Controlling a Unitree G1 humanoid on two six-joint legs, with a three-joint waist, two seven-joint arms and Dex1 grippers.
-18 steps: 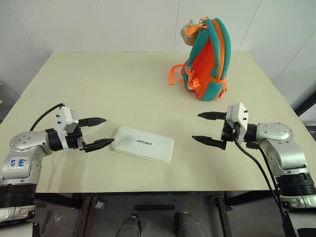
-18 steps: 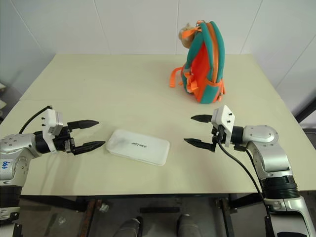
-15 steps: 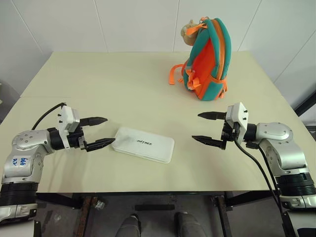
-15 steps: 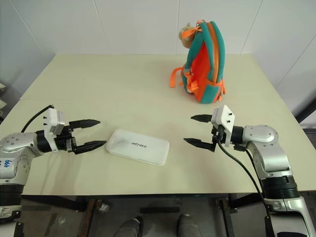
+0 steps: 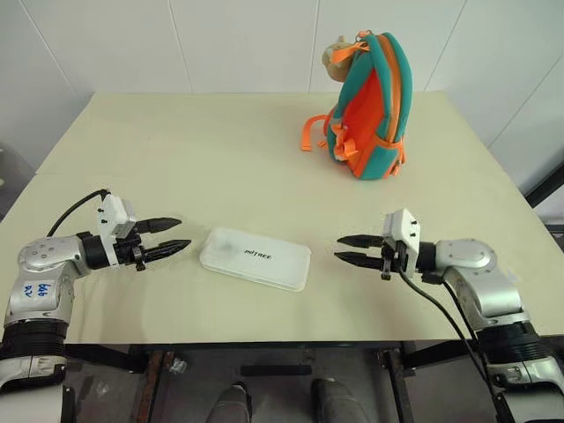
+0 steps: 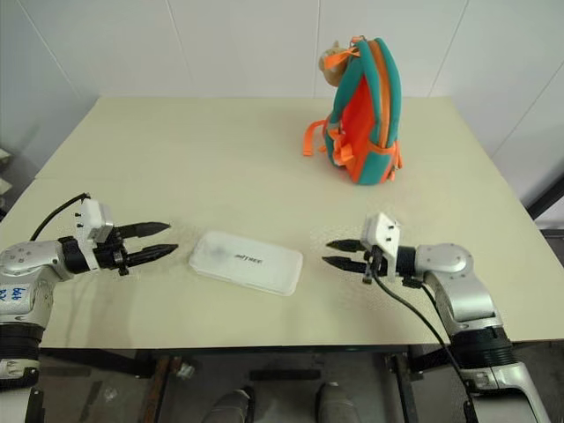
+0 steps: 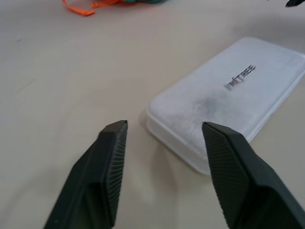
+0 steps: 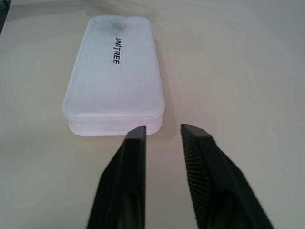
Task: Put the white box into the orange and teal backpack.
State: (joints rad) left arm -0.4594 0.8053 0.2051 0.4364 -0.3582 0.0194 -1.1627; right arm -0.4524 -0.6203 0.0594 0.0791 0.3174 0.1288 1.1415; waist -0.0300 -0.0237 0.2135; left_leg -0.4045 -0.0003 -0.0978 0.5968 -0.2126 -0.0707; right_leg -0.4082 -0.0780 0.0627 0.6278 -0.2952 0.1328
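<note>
The white box (image 5: 256,258) lies flat on the cream bench (image 5: 220,159), near its front edge, between my two pincers and untouched by either. My left pincer (image 5: 173,235) hovers just beside the box's left end with its fingers parted; my right pincer (image 5: 345,249) points at the right end, its fingers drawn close with a narrow gap between them, and neither holds anything. The backpack (image 5: 370,106) stands upright well apart at the bench's far side, a tan plush animal (image 5: 337,55) at its top. The risk, as I judge it: the box is thin and lies flush, so fingers coming in level may push it across the bench instead of gripping it, or one end may slip free and tip. I cannot tell whether the backpack is open, and it might topple if nudged.
</note>
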